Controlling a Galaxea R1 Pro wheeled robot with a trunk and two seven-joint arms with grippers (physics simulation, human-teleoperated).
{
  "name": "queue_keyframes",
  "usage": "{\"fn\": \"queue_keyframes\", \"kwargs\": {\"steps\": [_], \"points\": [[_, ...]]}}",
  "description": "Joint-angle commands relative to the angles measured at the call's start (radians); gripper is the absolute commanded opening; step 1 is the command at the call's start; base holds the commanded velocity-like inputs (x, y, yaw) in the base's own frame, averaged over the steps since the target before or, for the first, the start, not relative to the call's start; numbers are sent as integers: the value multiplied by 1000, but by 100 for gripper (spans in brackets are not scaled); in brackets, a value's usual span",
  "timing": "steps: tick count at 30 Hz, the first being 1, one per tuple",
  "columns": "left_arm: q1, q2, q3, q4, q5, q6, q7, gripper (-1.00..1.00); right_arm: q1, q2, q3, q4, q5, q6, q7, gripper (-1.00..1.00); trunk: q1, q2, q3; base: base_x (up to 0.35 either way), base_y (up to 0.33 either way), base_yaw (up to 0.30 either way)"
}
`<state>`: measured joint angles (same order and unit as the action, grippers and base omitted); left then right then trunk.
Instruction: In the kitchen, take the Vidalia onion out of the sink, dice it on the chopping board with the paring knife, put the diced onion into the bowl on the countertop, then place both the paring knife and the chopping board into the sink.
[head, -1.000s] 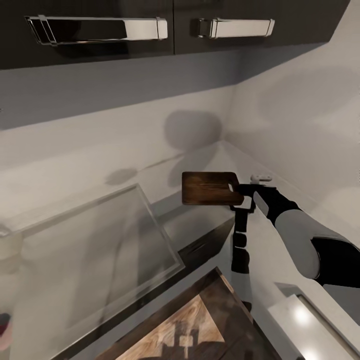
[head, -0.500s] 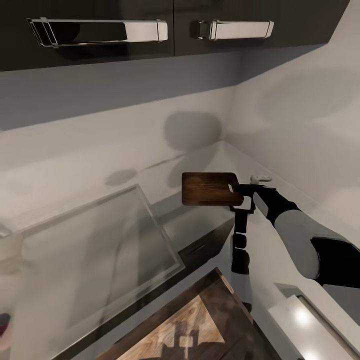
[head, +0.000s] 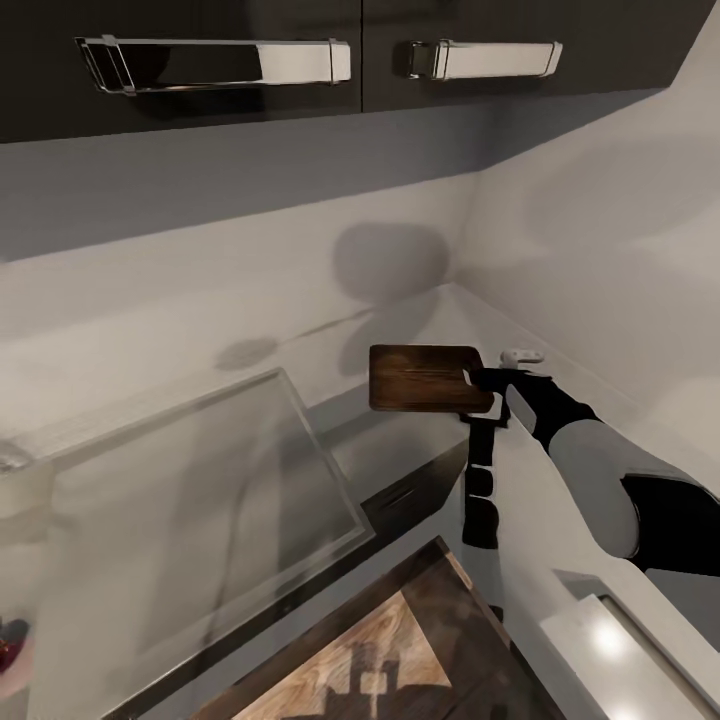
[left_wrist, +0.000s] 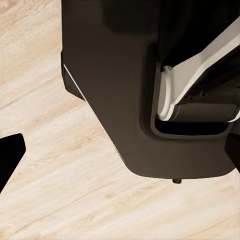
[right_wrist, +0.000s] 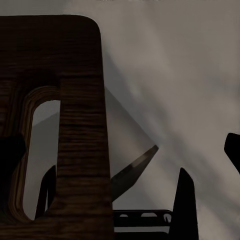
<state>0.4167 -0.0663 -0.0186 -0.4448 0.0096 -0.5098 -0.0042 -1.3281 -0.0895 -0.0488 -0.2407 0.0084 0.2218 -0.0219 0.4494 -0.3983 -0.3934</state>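
Your right gripper (head: 482, 381) is open by the chopping board (head: 425, 378), its fingers wide apart at the short edge with the slot-shaped handle hole, and the board lies on the grey surface (head: 150, 330), its far end pointing toward the sink (head: 190, 500). One board, one knife: in the right wrist view the board (right_wrist: 55, 100) stands large in front of the camera, one dark finger (right_wrist: 10, 150) shows through the slot, and a dark pointed blade, the paring knife (right_wrist: 132, 172), peeks out from behind the board's edge, though you cannot tell there whether it touches the board or lies apart below it. Your right arm (head: 590, 470) reaches forward from the lower right, nearly straight, wrist level with the board. Just beyond the gripper, against the side wall, lies a small white object (head: 521, 355) on the surface; what it is cannot be made out. Between the board and the sink nothing rises; the sink's steel rim lies lower and nearer you than the board. Above hang two glossy black cabinets with two chrome bar handles (head: 215, 60). At the sink's near corner a small reddish thing (head: 12, 640) is cut by the frame edge. The left wrist view looks down on light wood floor (left_wrist: 60, 165) and the robot's dark base (left_wrist: 115, 75); whether your left gripper is released or clenched cannot be told.
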Motion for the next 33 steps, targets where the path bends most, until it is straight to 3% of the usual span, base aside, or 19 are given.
{"fn": "queue_keyframes", "kwargs": {"steps": [1,11,33], "points": [[1,0,-1,-2,1,-1,0,100,0,0,-5,-2,0,5,-1,100,1,-2,-1,0,0,6],[1,-1,-1,4,1,-1,0,100,0,0,-5,-2,1,6,-1,100,1,-2,-2,0,0,1],[1,-1,-1,6,1,-1,0,100,0,0,-5,-2,-1,7,-1,100,1,-2,-34,0,0,0]]}}
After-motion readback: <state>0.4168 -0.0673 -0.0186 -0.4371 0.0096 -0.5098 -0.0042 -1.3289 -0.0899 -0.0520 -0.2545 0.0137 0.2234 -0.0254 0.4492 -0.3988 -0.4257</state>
